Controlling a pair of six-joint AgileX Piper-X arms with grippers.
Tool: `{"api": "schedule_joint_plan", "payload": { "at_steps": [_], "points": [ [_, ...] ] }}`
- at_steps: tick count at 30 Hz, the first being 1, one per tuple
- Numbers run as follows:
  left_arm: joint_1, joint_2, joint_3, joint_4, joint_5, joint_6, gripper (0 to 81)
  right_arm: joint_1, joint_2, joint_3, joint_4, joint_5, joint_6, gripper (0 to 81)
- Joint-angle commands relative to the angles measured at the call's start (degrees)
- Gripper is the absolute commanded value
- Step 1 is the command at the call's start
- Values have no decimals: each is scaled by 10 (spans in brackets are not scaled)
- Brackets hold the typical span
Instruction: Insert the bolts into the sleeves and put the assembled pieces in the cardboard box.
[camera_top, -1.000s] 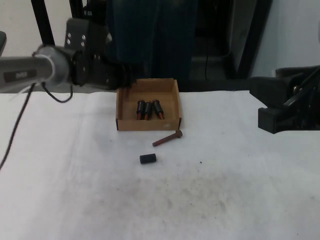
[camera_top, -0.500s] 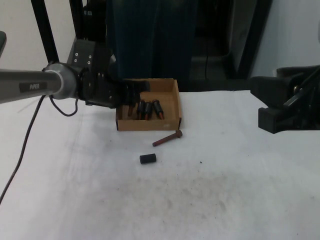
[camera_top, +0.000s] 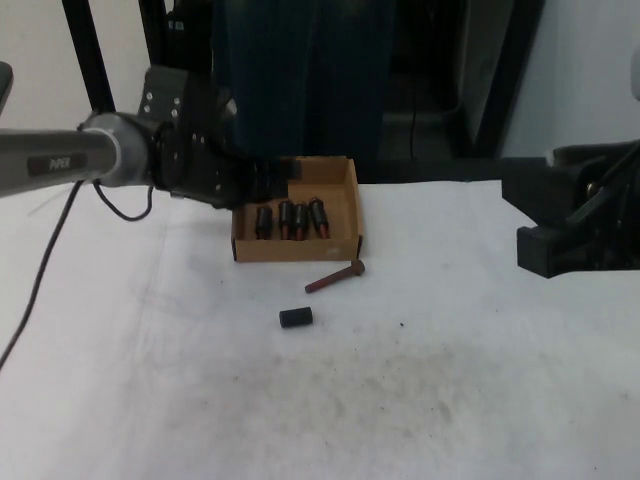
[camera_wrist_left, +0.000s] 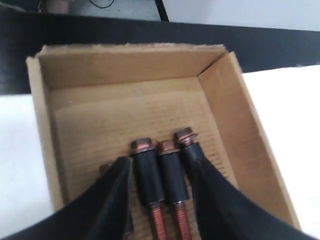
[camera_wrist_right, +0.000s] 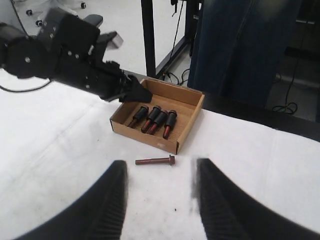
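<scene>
We log a desk (camera_top: 470, 400) under a white covering, with grey smudges near its middle. At the far edge sits the cardboard box (camera_top: 296, 249). Just in front of it, not touching, a copper-coloured bolt (camera_top: 335, 277) lies flat. A short black sleeve (camera_top: 295, 318) lies nearer us, apart from both.

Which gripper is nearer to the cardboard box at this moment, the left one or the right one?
Left. The left gripper hangs open just above the cardboard box, at its far left corner. The right gripper is well away, at the right side of the bench.
</scene>
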Motion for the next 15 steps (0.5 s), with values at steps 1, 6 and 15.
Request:
{"api": "schedule_joint_plan", "payload": {
  "at_steps": [1,6,15],
  "points": [
    [0,-59,-6,19,22,50,384,0,-6,-8,21,-8,6,421],
    [0,-143,-6,141,84,189,384,0,-24,-8,25,-13,45,421],
    [-50,-194,-4,358,5,411,384,0,-49,-8,92,-62,68,421]
  ]
}}
